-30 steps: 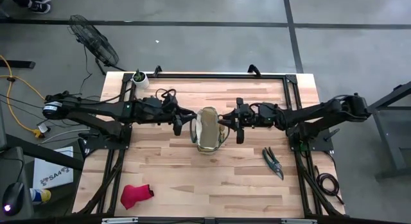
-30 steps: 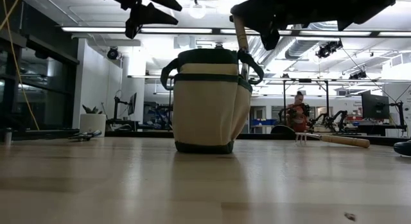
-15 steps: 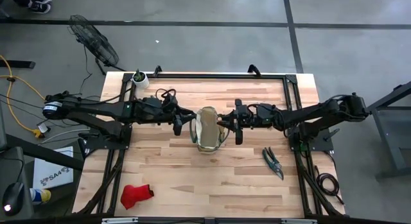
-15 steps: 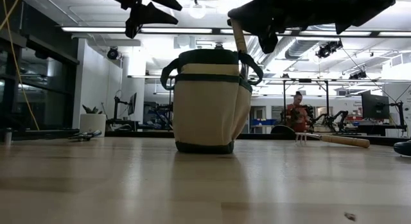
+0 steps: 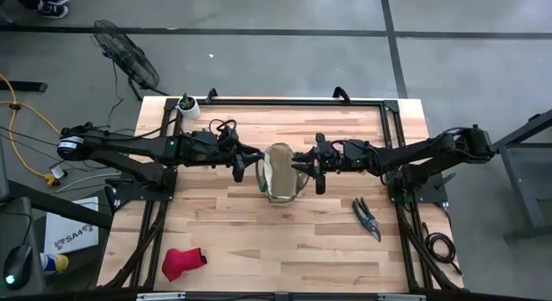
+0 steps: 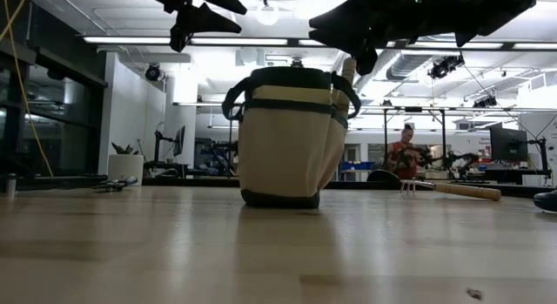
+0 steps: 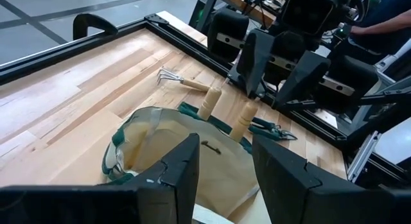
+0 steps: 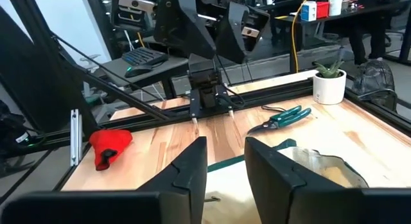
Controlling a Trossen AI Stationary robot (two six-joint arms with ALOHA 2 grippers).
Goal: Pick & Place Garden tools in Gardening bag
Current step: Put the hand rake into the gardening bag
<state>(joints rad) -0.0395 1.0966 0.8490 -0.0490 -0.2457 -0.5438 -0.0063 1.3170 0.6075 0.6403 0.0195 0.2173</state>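
**Desk:** Where are your two grippers?

**Me:** My right gripper point(image 5: 309, 163) is hard up against one side of the gardening bag point(image 5: 279, 173), raised to about the level of its rim. Its fingers are parted and nothing is between them. My left gripper point(image 5: 243, 164) hangs at the opposite side of the bag, also off the table. Its fingers are spread and empty too, and the bag's open mouth lies just ahead of and below them.

**Desk:** Which tools are in the bag?

**Me:** Two wooden handles point(image 7: 209, 102) stick up from the bag's outer pocket, directly under the right gripper's fingers, and they lean a little. I cannot see the ends inside the pocket, so I cannot tell which tools they are.

**Desk:** And what is lying loose?

**Me:** A wood-handled fork point(image 7: 170, 76) lies flat on the table off to one side of the right gripper, clear of the bag. One pair of green-handled shears point(image 5: 366, 217) lies on the other side of the right arm, near that gripper but not touching it. A second pair of shears point(image 8: 286, 117) sits behind my left arm, beside the white pot point(image 5: 188, 105). The red glove point(image 5: 183, 262) is well apart from the left gripper, near the table's corner on that arm's side.
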